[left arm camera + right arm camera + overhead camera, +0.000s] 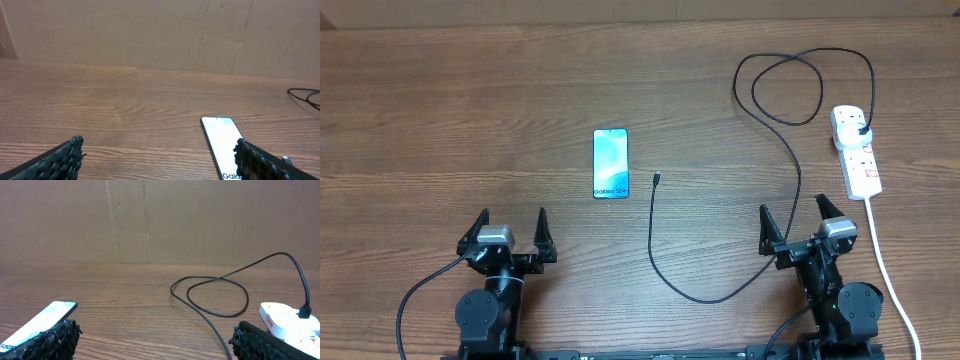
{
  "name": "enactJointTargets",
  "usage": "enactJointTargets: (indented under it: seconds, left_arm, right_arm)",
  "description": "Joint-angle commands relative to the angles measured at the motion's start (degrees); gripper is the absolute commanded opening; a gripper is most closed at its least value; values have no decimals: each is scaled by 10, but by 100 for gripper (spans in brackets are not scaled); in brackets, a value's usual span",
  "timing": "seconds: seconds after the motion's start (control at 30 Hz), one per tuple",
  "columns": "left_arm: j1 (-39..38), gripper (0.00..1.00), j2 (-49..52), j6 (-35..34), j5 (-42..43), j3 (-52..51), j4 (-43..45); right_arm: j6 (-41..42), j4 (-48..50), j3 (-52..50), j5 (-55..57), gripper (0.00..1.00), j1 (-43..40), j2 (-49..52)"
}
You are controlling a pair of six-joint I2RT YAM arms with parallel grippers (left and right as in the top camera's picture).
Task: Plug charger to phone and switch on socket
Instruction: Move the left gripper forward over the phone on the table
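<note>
The phone (610,164) lies flat at the table's middle, its screen light blue-teal; it also shows in the left wrist view (220,137) and the right wrist view (42,321). The charger cable (790,150) runs from its tiny connector tip (658,179), just right of the phone, in a loop to its black plug (861,129) seated in the white socket strip (856,150) at the far right. The cable (215,312) and strip (287,320) show in the right wrist view. My left gripper (512,230) and right gripper (796,222) are open and empty near the front edge.
The strip's thick white cord (885,270) runs down past my right arm to the front edge. A brown cardboard wall (150,35) stands behind the table. The wooden tabletop (450,130) stretches left of the phone.
</note>
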Motion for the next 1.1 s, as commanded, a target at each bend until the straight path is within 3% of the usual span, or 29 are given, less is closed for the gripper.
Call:
enactJointTargets:
  seconds: [0.0, 0.87, 0.93, 1.07]
  left_arm:
    - [3, 100, -5, -6, -5, -3, 0]
    - [3, 100, -5, -8, -5, -3, 0]
    - [2, 100, -5, -46, 21, -3, 3]
    - [1, 100, -5, -268, 117, -3, 12]
  right_arm:
    - [1, 3, -6, 2, 100, 1, -4]
    - [1, 3, -6, 1, 100, 1, -4]
    - [1, 3, -6, 2, 100, 1, -4]
    - [1, 3, -6, 1, 100, 1, -4]
